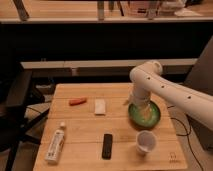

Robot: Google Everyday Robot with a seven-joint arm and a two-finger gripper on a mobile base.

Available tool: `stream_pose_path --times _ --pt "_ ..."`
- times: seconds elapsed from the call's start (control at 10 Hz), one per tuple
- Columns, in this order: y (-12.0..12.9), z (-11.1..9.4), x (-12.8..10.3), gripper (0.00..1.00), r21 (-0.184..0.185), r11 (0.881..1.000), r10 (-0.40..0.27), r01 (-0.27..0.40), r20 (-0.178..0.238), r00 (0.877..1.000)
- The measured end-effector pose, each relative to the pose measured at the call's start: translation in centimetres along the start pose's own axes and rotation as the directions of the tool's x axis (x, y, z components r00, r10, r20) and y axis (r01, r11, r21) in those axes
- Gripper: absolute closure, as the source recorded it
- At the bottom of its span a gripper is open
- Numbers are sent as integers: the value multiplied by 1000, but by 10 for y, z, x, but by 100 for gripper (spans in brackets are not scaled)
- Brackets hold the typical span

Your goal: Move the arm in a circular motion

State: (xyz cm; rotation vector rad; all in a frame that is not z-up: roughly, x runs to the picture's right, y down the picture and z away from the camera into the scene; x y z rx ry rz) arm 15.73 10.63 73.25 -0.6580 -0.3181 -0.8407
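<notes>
Camera view: the arm (170,92) reaches in from the right and bends down over the green bowl (156,116) on the wooden table (85,130). The gripper (143,113) hangs well above the bowl. On the table also lie a white cup (145,142), black remote (107,146), tube (55,144), orange thing (77,101) and white packet (100,106)

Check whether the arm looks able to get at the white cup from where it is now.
Probably yes. The arm bends down so its hand sits over the green bowl, and the cup stands just in front of that bowl with nothing between them.
</notes>
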Motion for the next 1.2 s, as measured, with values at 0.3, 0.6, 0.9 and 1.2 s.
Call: stream_pose_path --times 0.3,0.6,0.9,1.2 --pt "-17 3 -10 20 -4 1000 -30 30 -3 1000" --pt "-17 3 -4 20 -2 999 -52 52 -9 999" --pt "-35 3 -11 20 4 997 -76 76 -8 997" --pt "-25 3 0 20 1 996 -85 85 -12 996"
